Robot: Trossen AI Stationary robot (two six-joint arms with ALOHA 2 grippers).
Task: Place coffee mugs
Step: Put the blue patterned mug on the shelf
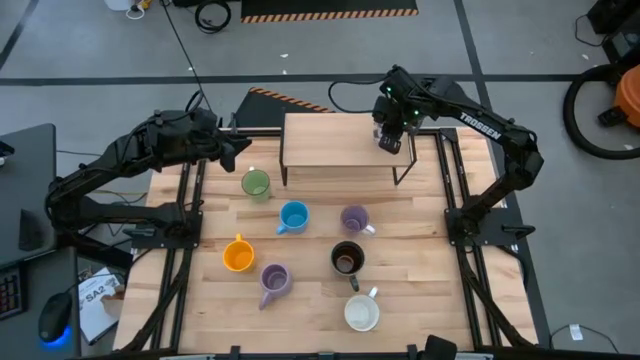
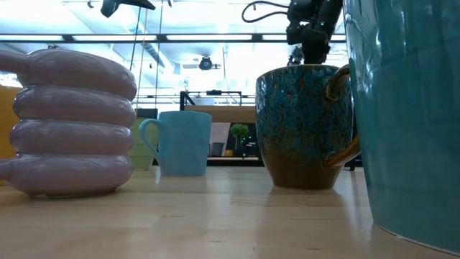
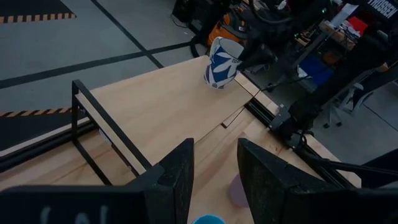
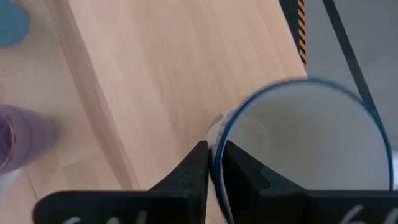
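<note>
Fingers of the right gripper (image 4: 212,167) pinch the white-and-blue mug's (image 4: 311,155) rim so it sits upright on the shelf (image 1: 335,140), about 1 o'clock. Left gripper (image 3: 214,163) waits released at 10.

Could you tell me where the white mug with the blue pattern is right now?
The blue-patterned white mug stands on the wooden shelf at its right back corner, its rim pinched by the right tool.
</note>
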